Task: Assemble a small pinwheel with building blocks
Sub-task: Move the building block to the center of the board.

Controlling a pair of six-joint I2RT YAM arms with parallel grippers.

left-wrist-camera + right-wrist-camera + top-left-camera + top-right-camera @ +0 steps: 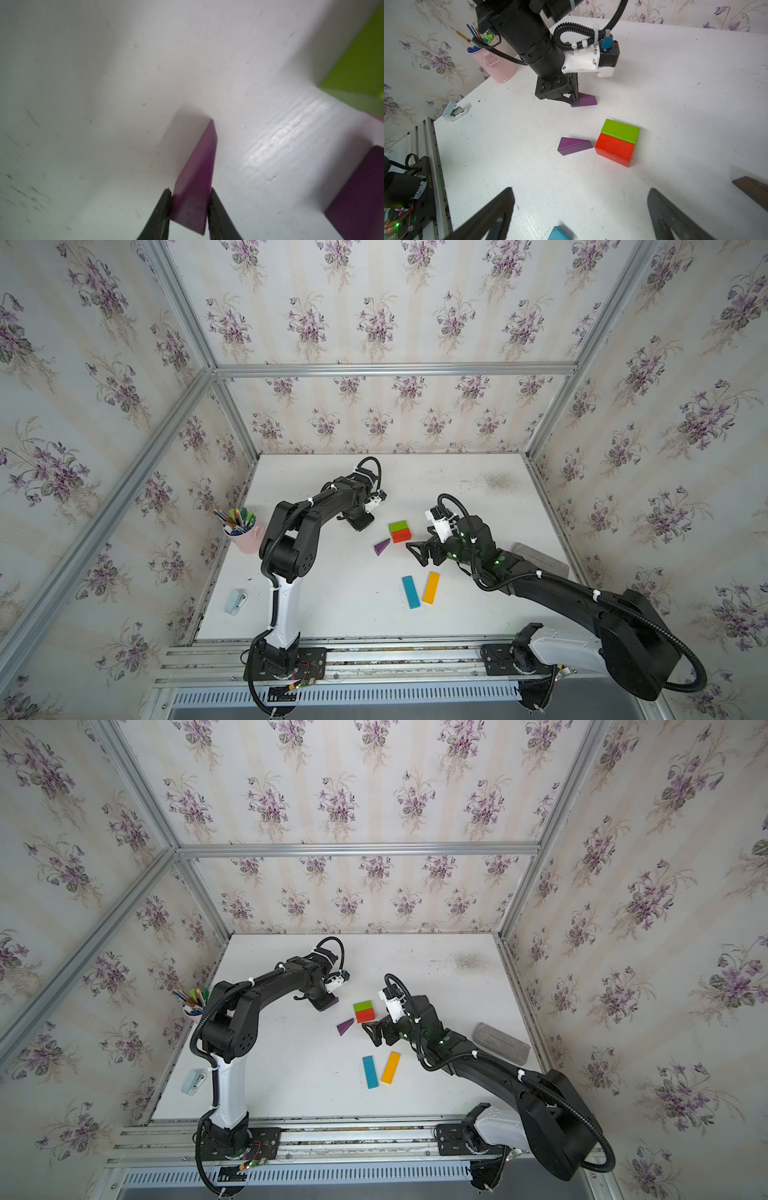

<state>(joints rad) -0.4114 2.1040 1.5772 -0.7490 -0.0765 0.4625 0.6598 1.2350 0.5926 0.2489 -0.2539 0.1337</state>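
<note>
My left gripper [190, 193] is shut on a purple wedge [199, 176] that stands on the white table, left of the hub blocks; it also shows in the right wrist view as the left gripper [576, 99] on the purple wedge [586, 100]. A green block [398, 526] and a red block [401, 535] lie pressed together mid-table. Another purple wedge [381, 546] lies free just left of the red block. A blue bar [411, 592] and an orange bar [431, 588] lie nearer the front. My right gripper [415, 554] hovers open and empty right of the free wedge. A brown wedge [753, 189] lies beside it.
A pink cup [246, 537] of pens stands at the table's left edge, with a small light-blue object [235, 601] in front of it. A grey pad [500, 1042] lies by the right wall. Papered walls enclose three sides; the arm rail runs along the front.
</note>
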